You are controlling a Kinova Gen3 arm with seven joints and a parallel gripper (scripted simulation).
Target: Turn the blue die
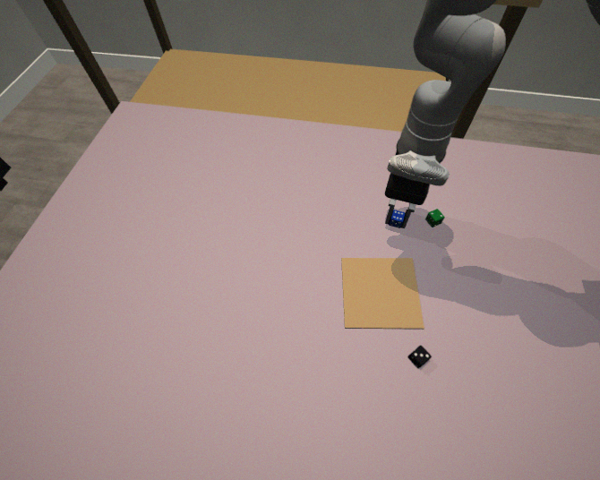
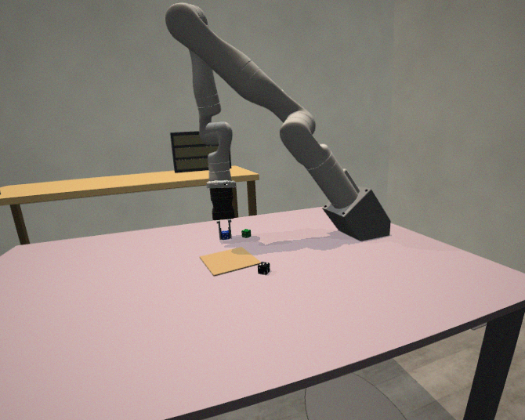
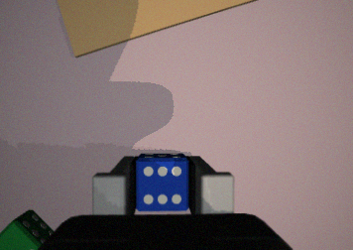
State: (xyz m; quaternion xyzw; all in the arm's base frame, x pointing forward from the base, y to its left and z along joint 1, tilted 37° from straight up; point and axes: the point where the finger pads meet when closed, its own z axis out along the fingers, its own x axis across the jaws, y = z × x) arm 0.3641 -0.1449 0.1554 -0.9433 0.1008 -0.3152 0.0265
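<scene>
My gripper [image 1: 398,218] is shut on the blue die [image 1: 398,218] and holds it a little above the pink table, beyond the far edge of the tan mat [image 1: 381,293]. In the wrist view the blue die [image 3: 162,185] sits between the two grey fingertips, and its six face points at the camera. The mat [image 3: 164,11] shows at the top of that view. The gripper [image 2: 224,231] points straight down, with the die [image 2: 225,235] at its tips. The mat [image 2: 229,260] lies flat on the table.
A green die [image 1: 434,217] lies on the table just right of the gripper; it also shows in the wrist view [image 3: 22,229]. A black die [image 1: 420,356] showing three lies in front of the mat. The arm's base [image 2: 357,218] stands at the table's far right.
</scene>
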